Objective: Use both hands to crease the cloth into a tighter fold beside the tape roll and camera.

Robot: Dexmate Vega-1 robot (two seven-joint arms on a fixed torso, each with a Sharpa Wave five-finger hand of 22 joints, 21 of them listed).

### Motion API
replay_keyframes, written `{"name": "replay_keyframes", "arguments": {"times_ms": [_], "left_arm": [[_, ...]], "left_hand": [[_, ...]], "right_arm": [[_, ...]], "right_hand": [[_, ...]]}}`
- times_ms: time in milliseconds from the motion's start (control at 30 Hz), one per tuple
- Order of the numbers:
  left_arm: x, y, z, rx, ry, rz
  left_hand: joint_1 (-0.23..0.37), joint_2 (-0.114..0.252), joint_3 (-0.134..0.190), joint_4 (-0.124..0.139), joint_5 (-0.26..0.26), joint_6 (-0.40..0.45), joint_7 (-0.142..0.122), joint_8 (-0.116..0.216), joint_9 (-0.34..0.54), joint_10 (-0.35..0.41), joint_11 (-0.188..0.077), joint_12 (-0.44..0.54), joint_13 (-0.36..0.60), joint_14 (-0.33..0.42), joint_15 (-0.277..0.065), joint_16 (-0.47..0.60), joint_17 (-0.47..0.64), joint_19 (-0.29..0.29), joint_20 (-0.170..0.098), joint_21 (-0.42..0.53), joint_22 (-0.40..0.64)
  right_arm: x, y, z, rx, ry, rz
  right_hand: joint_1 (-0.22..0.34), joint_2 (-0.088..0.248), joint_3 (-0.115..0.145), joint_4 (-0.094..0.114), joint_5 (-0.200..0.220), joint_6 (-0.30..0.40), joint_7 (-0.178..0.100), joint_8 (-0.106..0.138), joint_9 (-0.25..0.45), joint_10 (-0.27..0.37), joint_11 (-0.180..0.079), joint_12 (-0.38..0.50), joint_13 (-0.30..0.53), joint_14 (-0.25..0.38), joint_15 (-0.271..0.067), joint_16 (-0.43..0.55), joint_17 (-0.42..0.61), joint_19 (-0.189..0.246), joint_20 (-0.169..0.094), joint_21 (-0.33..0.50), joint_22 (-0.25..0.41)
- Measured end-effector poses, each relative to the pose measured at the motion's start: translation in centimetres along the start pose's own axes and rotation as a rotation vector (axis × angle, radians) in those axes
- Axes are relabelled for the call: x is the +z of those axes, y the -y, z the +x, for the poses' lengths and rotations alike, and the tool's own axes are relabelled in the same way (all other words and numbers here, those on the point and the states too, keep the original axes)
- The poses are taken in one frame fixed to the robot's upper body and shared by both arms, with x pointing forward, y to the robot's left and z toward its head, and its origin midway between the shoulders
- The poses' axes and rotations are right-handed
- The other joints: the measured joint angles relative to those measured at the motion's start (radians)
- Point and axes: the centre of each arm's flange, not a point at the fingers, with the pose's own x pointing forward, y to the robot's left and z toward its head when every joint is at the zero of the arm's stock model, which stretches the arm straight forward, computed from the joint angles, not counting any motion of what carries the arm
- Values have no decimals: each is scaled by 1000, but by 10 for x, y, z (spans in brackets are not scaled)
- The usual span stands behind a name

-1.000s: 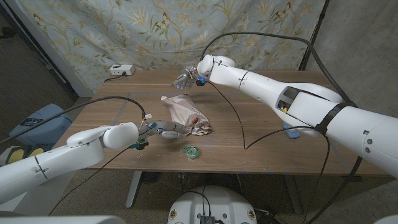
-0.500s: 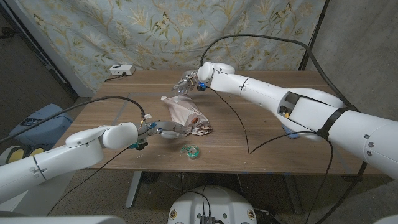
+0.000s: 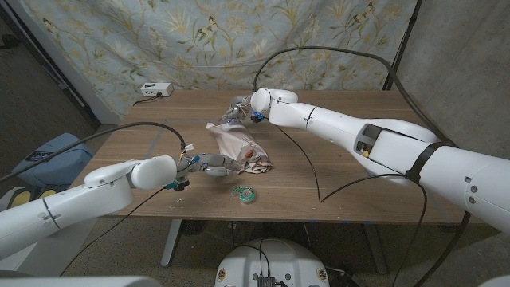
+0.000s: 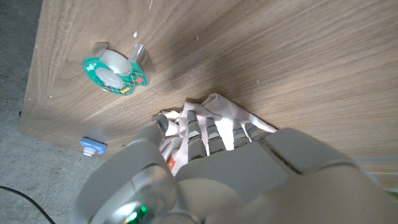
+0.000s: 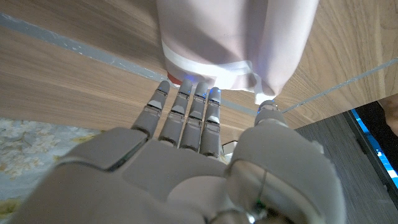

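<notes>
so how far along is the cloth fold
Done: the cloth lies loosely folded near the tape roll. In hand: the left hand touches its near end, and the right hand is open at its far end. Left: pressing a tighter crease.

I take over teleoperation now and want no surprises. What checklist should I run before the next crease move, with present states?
1. Left hand on the near part of the cloth: ok, fingers rest on it.
2. Right hand at the cloth's far edge: ok, fingertips reach it.
3. Right hand actually gripping: no.
4. Tape roll apart from the cloth: ok.
5. Camera beside the cloth: none there.
</notes>
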Motion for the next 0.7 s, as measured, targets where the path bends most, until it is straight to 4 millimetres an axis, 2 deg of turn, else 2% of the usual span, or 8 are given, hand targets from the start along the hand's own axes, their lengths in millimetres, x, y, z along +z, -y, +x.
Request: {"name": "replay_keyframes", "arguments": {"times_ms": [200,300,433,567,700], "left_arm": [[-1,1,0,-1,-3,-4],[-1,2,-1,-1,-4,-4],[-1,2,-1,-1,-4,-3],[-1,2,-1,-1,-4,-2],[0,1,-1,0,-1,0]], "left_hand": [[0,0,0,0,0,0,0,0,0,0,0,0,0,0,0,0,0,0,0,0,0],[0,0,0,0,0,0,0,0,0,0,0,0,0,0,0,0,0,0,0,0,0],[0,0,0,0,0,0,0,0,0,0,0,0,0,0,0,0,0,0,0,0,0],[0,0,0,0,0,0,0,0,0,0,0,0,0,0,0,0,0,0,0,0,0],[0,0,0,0,0,0,0,0,0,0,0,0,0,0,0,0,0,0,0,0,0]], "right_arm": [[2,-9,4,4,8,-14],[2,-13,6,6,11,-19],[3,-18,8,8,14,-25],[4,-21,10,10,17,-34],[4,-24,11,14,16,-37]], "right_hand": [[-65,28,-11,40,0,-10,0,0,0,-6,5,-19,-5,-15,2,0,0,-15,-7,0,0],[-112,41,-19,68,0,-14,-4,0,0,-6,5,-32,-7,-28,1,0,0,-35,-13,-4,0],[-147,50,-26,90,0,-16,-5,0,0,-5,5,-40,-7,-49,8,-7,0,-67,-12,-9,0],[-163,48,-26,98,0,-16,-5,0,-5,-5,5,-47,-11,-65,13,-10,0,-84,-23,-12,0],[-167,52,-30,102,0,-16,-5,0,-5,-5,5,-51,-11,-79,17,-15,-5,-94,-23,-12,0]]}}
